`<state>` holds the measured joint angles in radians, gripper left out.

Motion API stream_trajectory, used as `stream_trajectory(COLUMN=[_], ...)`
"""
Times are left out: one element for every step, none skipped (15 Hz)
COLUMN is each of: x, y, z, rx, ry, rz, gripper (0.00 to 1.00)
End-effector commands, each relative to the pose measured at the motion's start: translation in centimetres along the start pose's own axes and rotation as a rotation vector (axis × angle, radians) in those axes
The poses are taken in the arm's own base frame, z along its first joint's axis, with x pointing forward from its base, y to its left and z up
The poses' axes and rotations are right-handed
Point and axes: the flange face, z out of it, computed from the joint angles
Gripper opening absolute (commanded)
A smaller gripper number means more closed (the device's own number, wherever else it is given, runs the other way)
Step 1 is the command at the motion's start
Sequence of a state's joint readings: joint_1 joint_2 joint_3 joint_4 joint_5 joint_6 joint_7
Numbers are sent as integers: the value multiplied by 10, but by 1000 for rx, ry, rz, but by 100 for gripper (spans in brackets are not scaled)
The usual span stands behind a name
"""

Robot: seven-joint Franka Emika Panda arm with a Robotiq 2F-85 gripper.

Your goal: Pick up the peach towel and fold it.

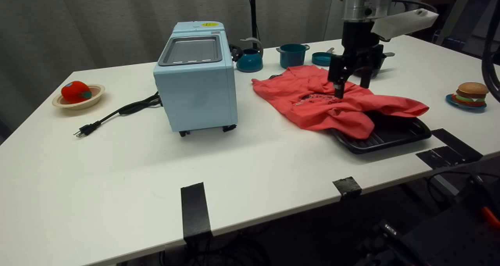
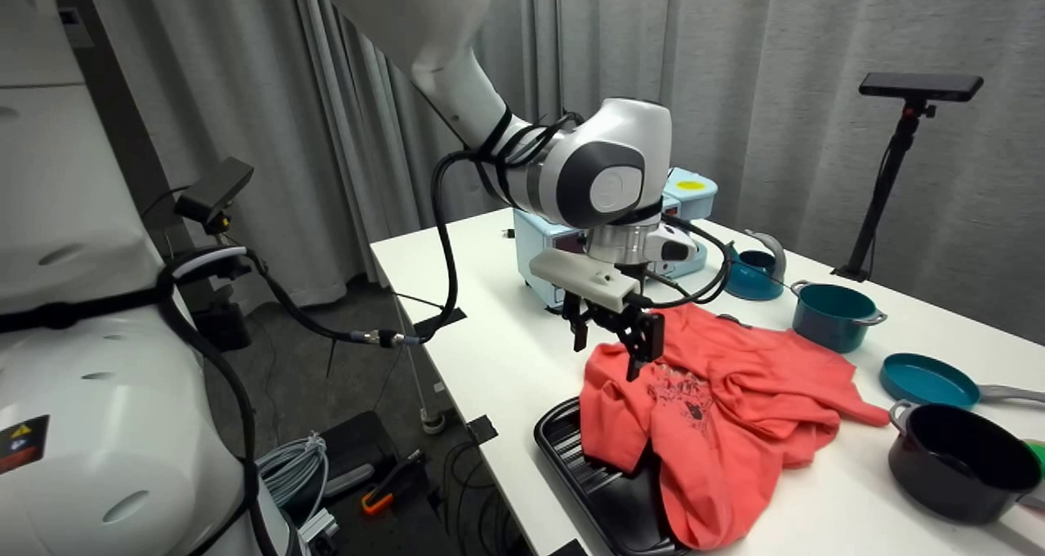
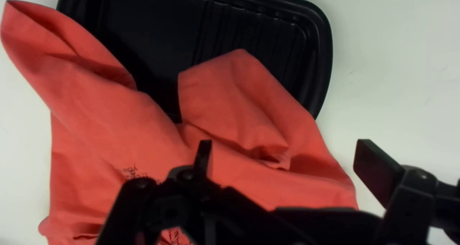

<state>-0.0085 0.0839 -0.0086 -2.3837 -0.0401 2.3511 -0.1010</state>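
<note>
Creased coral cloth [image 2: 755, 421] — seemingly lettered, ribbed black tray [image 3: 161, 40] partly beneath

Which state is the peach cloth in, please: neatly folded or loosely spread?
Loosely spread: the peach cloth sprawls wrinkled across the table and partly over the black tray, with no neat fold visible.

The arm [image 2: 445, 33] is glossy white, its dark grey cap [image 2: 581, 183] framing 1 pale, faintly marked disc [image 2: 617, 189]. Left of the cap run black bands [image 2: 495, 134] and a black cable [image 2: 442, 213]. Below the cap come a clear, shiny collar [image 2: 618, 244], an off-white bracket [image 2: 581, 278] and a black gripper [image 2: 606, 358] with round screw heads [image 3: 424, 175] and 2 flat pads [image 3: 378, 171]. Far left of the cap, white casing [image 2: 98, 425] bears 1 dark label [image 2: 24, 443] with a yellow triangle.
</note>
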Motion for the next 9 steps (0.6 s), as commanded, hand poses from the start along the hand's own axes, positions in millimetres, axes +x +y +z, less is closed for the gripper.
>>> stream_trajectory(x=[2, 4, 8, 11, 15, 18, 20, 21, 23], y=[12, 14, 17, 19, 20, 20, 20, 20, 20], z=[25, 33, 43, 54, 66, 77, 88, 97, 105], rx=[-20, -19, -17, -15, -14, -16, -12, -11, -9], ry=[16, 12, 9, 6, 3, -4, -9, -16, -21], rz=[-10, -20, -25, -26, -22, -19, -18, -15, -12], gripper=[100, 100, 100, 100, 100, 100, 100, 100, 100])
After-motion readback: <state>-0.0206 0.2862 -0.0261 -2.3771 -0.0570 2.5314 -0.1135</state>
